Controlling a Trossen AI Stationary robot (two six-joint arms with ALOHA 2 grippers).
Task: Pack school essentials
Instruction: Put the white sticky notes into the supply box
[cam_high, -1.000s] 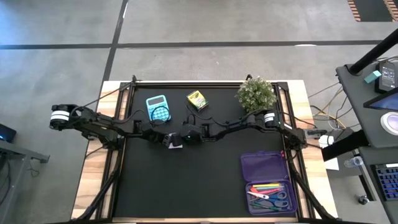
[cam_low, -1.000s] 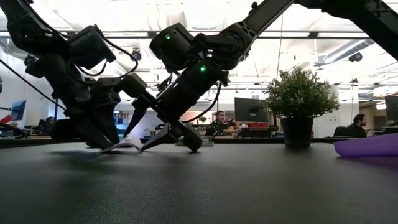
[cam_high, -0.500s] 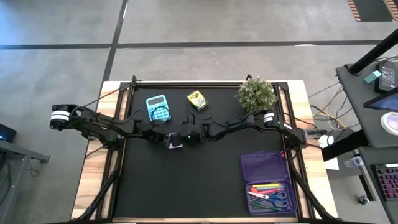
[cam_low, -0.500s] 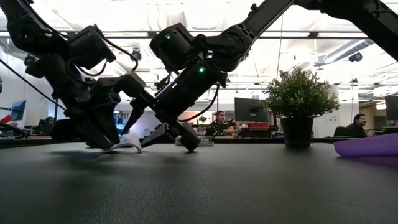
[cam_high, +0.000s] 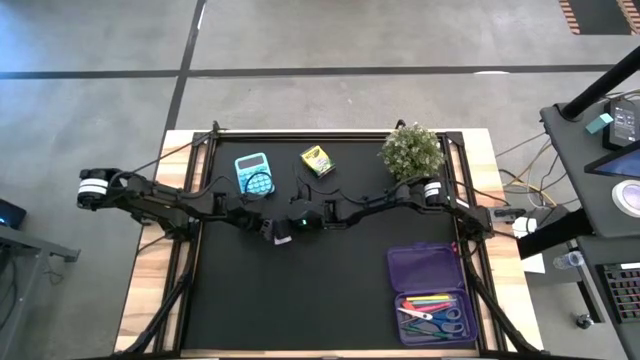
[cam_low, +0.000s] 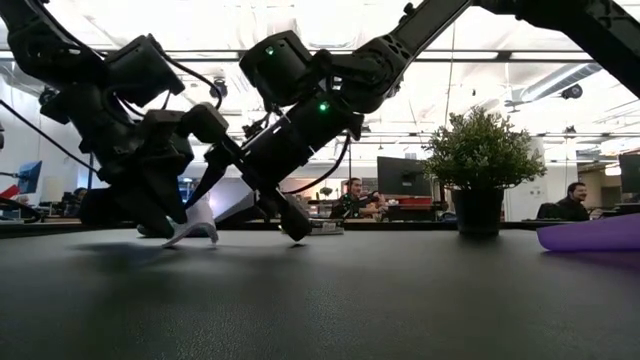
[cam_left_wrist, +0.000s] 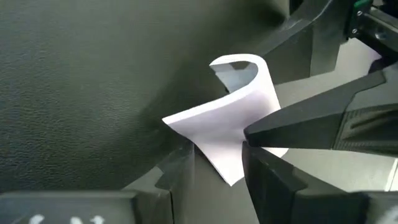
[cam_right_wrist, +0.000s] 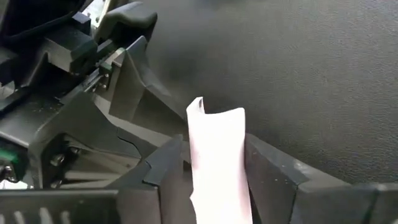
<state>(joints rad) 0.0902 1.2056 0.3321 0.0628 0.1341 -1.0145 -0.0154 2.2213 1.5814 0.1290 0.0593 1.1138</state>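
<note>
Black matting covers the tabletop (cam_high: 300, 300), where a translucent purple plastic case (cam_high: 431, 270) lies open at the right front, its tray holding coloured pens (cam_high: 432, 300) and blue-handled scissors (cam_high: 435, 318). Along the far edge stand a bushy potted plant (cam_high: 411, 150), a yellow crayon box (cam_high: 317, 160) and a teal calculator (cam_high: 254, 174). At centre both arms meet over a curled white note sheet (cam_right_wrist: 217, 158): the right gripper (cam_right_wrist: 214, 171) has its fingers apart on either side of it, the left gripper (cam_left_wrist: 214, 177) is also open around it.
</note>
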